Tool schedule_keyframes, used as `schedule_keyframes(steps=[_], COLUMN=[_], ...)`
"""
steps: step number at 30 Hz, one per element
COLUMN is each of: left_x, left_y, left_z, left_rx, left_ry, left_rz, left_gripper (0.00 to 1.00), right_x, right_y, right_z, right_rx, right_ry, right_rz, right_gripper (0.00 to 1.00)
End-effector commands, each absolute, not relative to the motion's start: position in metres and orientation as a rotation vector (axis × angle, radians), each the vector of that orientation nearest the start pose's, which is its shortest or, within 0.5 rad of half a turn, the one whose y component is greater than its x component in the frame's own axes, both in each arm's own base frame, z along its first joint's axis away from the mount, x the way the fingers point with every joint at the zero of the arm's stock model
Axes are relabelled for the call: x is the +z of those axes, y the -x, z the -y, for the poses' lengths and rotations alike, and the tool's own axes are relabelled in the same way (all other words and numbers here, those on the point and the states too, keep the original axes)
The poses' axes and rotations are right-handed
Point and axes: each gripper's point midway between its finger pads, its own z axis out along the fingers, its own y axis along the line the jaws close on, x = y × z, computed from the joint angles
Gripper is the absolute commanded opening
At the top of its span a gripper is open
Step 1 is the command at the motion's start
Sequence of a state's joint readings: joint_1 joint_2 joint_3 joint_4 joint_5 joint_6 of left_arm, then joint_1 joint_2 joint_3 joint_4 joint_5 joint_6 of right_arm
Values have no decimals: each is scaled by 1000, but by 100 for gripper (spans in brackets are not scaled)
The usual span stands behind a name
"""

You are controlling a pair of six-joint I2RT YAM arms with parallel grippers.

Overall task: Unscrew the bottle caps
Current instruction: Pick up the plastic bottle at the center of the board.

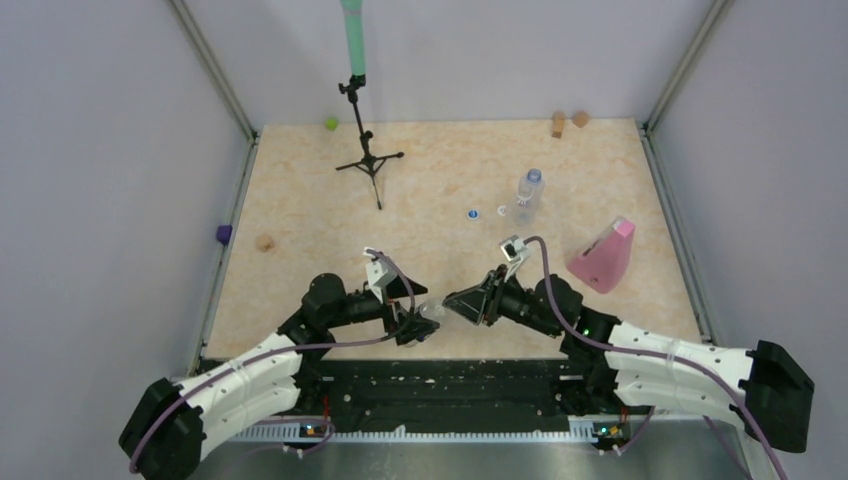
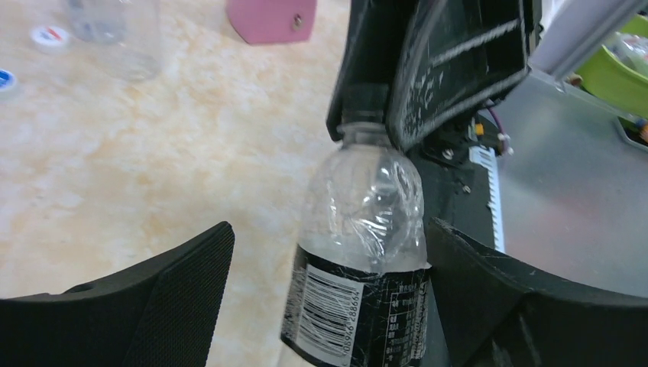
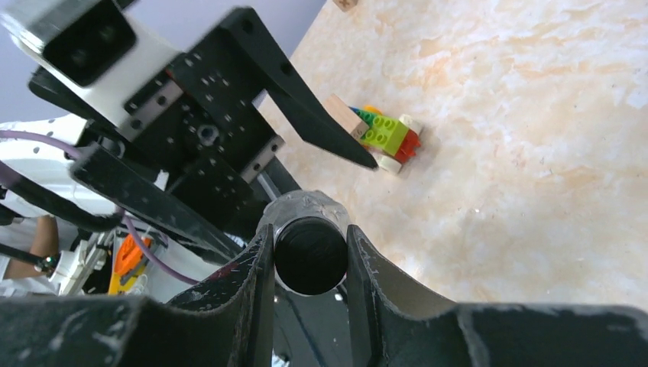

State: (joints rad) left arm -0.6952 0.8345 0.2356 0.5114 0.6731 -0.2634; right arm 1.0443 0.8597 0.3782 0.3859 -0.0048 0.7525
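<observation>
Clamping my right claw point(image 3: 309, 246) tight on the black cap point(image 3: 309, 266) of the bottle point(image 2: 363, 222) near the surface's point(image 2: 153, 153) near edge, my left claw point(image 2: 330, 229) spread apart around its body, I judge unscrewing under way: the left must close before twisting.

Clear bottle point(image 2: 365, 206), black cap point(image 3: 309, 254), pink wedge point(image 1: 603, 256), marbled beige table point(image 1: 440, 170)

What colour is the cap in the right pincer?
Black cap, clearest in the right wrist view.
</observation>
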Motion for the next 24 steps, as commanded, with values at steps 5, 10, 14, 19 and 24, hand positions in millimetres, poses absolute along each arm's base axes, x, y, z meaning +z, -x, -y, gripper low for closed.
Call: schedule_keyframes(steps=[5, 10, 14, 19, 24], left_x=[178, 180, 178, 195, 191], left_y=[-148, -145, -152, -145, -146], left_z=[257, 258, 252, 246, 242], left_rx=[-1188, -1233, -1273, -1248, -1190], left_ry=[-785, -749, -575, -616, -654], left_rz=[-1468, -1485, -1542, -1397, -1423], left_gripper=[94, 95, 95, 95, 94], right_x=[187, 191, 190, 189, 193], right_y=[-127, -130, -131, -135, -139], right_z=[-311, -313, -312, -309, -308], right_rx=[1354, 1359, 1357, 1340, 1323], right_ry=[395, 380, 361, 337, 311], right_rz=[-1879, -1862, -1866, -1865, -1857], right_gripper=[0, 0, 0, 0, 0])
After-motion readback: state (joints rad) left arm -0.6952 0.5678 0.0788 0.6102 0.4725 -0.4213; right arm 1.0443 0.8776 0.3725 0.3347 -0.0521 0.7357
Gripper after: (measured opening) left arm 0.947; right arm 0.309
